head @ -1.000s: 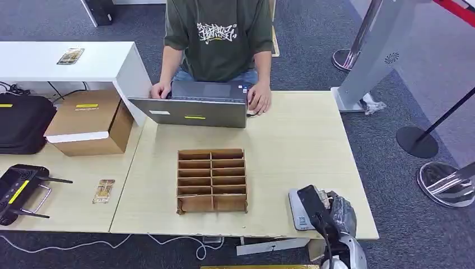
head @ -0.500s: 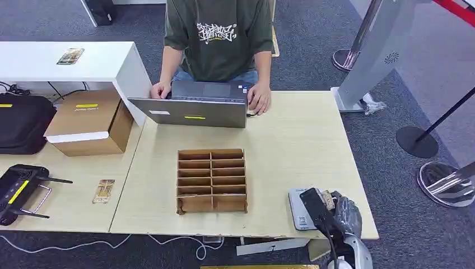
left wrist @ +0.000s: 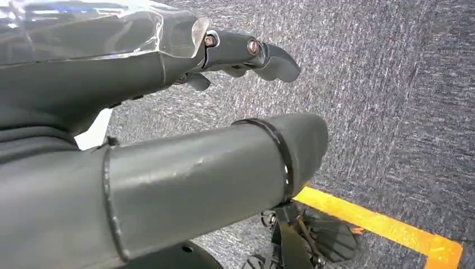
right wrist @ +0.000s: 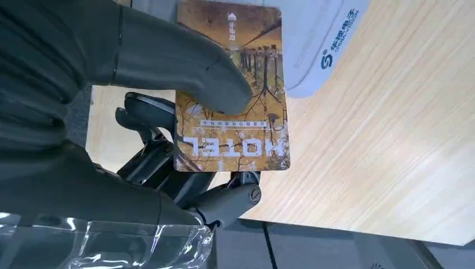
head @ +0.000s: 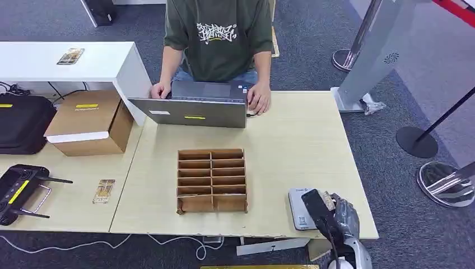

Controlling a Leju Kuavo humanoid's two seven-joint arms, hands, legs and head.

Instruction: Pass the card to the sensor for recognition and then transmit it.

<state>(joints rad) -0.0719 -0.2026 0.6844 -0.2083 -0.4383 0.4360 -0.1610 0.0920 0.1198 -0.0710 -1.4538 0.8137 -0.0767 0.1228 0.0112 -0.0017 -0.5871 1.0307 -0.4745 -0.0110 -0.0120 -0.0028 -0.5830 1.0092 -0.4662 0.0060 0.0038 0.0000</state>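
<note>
- The right hand grips the card: the thick thumb presses on the printed face, and the darker fingers support it from behind. The card carries the word "HOTEL".
- In the right wrist view one end of the card overlaps the white sensor, which lies flat on the table. I cannot tell if the card touches the sensor or is only held above it.
- In the head view the right hand is at the near right corner of the table, on the right side of the sensor and partly over it.
- My judgement: the pick-up of the card is done and the recognition step is now in hand. Nothing in the pictures shows whether the sensor has read the card.
- What is left, as I judge it, is to finish the reading and then to transmit the card. The receiver is probably the person, who sits well beyond the sensor at the far edge of the table with both hands at a laptop; this is a guess.
- A wooden box with compartments stands to the left of the sensor, near the table's middle. It could also be the place for the card; the task sentence does not say.
- The left hand hangs over the carpet floor, away from the table. Its fingers are slightly curled and apart, and it holds nothing.
</note>
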